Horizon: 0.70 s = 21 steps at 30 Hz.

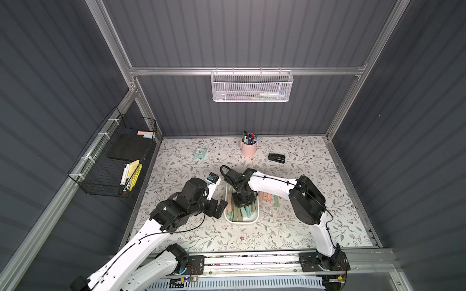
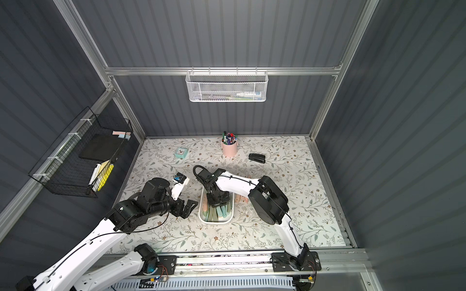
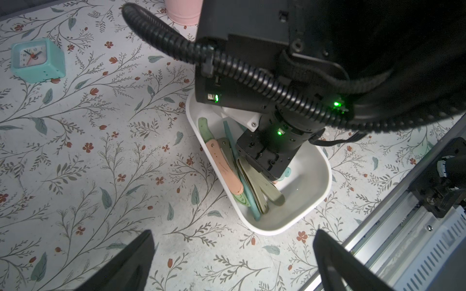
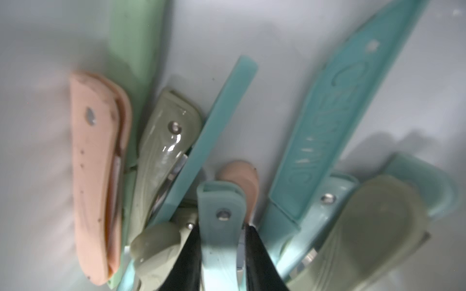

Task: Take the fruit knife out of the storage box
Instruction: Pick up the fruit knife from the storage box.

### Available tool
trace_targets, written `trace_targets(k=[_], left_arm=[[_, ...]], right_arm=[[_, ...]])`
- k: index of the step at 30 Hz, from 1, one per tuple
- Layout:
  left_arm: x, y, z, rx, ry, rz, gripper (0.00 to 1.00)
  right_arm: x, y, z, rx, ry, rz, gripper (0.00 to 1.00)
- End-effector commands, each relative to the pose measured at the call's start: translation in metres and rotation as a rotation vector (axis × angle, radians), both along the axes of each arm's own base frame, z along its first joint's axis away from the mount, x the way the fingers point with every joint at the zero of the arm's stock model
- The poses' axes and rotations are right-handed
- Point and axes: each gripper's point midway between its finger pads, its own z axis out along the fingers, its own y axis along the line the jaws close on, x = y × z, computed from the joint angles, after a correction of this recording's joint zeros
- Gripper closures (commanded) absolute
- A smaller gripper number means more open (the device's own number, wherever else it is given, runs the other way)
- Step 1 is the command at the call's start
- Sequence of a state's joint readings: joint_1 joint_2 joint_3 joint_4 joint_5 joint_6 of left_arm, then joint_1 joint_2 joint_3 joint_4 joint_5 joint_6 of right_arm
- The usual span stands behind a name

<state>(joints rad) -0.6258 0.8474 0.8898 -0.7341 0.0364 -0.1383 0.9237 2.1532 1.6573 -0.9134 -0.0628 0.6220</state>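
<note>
Right wrist view: noted right gripper (image 4: pixel 222 227) clamped on the teal-handled fruit knife (image 4: pixel 221 194), one black finger against each flank of the folded handle. Found that knife inside the storage box (image 4: pixel 277 37), atop a heap of other knives (image 4: pixel 93 176) in pink, olive and green, beside a teal sheathed blade (image 4: pixel 327 121). Could not tell whether lifted clear of the heap; picture blurred. Logged left gripper (image 3: pixel 234 233) in left wrist view with jaws spread wide over the floral tabletop (image 3: pixel 100 151). Saw in both top views the storage box (image 1: pixel 241 222) mid-table, left gripper (image 1: pixel 222 207) just beside its left rim, more knives (image 1: pixel 268 197) on the tabletop just beside its right.
</note>
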Motion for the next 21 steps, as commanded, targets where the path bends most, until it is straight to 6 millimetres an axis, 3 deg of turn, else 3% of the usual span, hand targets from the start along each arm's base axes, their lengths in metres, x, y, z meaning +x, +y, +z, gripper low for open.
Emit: trace_targets(k=[1,8,21], left_arm=[[-0.003,0.001,-0.001,-0.007,0.008,0.004,0.01],[-0.004,-0.001,0.000,-0.014,0.007,-0.004,0.01],[-0.021,-0.025,0.000,-0.106,0.073,-0.143,0.01]], right_arm=[[0.005,-0.007,0.012,-0.033,-0.044,-0.014,0.80],[0.015,-0.009,0.034,-0.010,-0.119,-0.019,0.80],[0.030,-0.016,0.058,0.088,-0.150,-0.064,0.81]])
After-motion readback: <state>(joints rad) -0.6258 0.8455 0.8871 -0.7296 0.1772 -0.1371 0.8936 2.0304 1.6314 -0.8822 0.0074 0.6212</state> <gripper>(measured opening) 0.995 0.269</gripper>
